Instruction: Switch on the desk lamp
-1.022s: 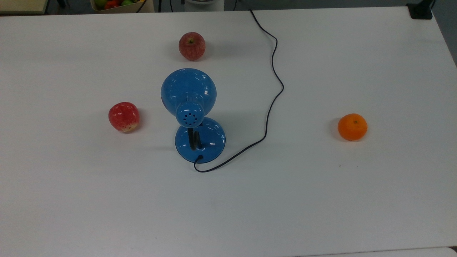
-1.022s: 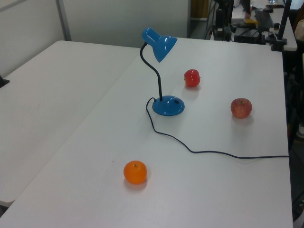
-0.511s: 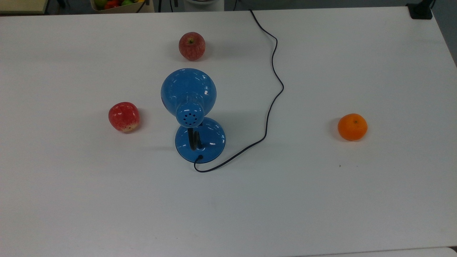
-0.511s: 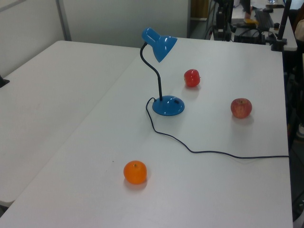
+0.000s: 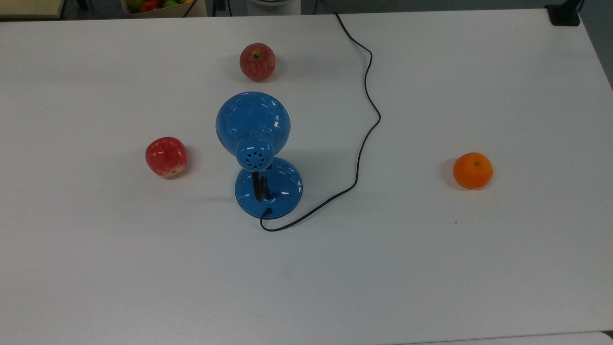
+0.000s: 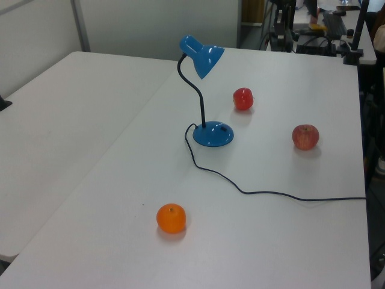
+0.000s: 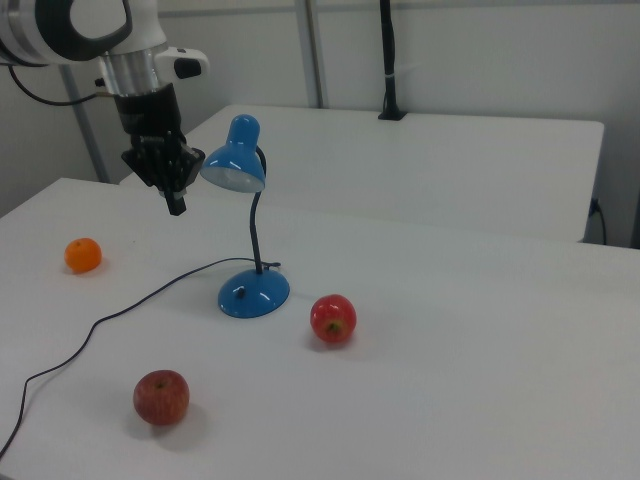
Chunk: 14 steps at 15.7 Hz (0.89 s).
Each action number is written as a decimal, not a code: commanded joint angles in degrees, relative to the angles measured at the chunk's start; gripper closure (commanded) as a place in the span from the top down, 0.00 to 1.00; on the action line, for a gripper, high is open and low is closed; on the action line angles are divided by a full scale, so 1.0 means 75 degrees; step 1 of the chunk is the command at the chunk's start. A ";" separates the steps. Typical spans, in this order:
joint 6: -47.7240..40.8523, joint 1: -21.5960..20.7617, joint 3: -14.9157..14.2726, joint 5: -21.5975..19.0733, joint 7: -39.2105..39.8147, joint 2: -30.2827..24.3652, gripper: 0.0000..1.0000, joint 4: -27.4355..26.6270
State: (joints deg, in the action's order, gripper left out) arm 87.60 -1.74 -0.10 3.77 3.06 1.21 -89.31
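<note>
Nothing moved since earlier; lamp (image 5: 258, 153) stood mid-table (image 5: 431, 268), unlit.
Gripper (image 7: 176, 205) hung in the air at the right view's left of the shade; fingers looked closed, holding nothing.

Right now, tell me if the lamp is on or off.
Off, it seems: the lamp shade's underside looks dull in the right view, with no bright pool on the table below.

Desk lamp (image 5: 253, 127) glossy blue, cord (image 5: 366, 129) black; apples (image 5: 165, 156) red; orange (image 5: 472, 170) orange.
</note>
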 commanded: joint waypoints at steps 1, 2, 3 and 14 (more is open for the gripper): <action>0.0493 -0.0026 -0.0033 -0.0338 0.0119 -0.0056 0.00 -0.0407; 0.0658 -0.0049 -0.0033 -0.0339 0.0096 -0.0079 0.00 -0.0606; 0.0775 -0.0073 -0.0022 -0.0339 0.0096 -0.0079 0.00 -0.0805; 0.4160 -0.0400 0.0049 -0.0339 -0.0419 0.0248 0.00 -0.3044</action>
State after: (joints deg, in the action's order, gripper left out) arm 111.28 -3.30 0.26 2.06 2.32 2.95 -107.57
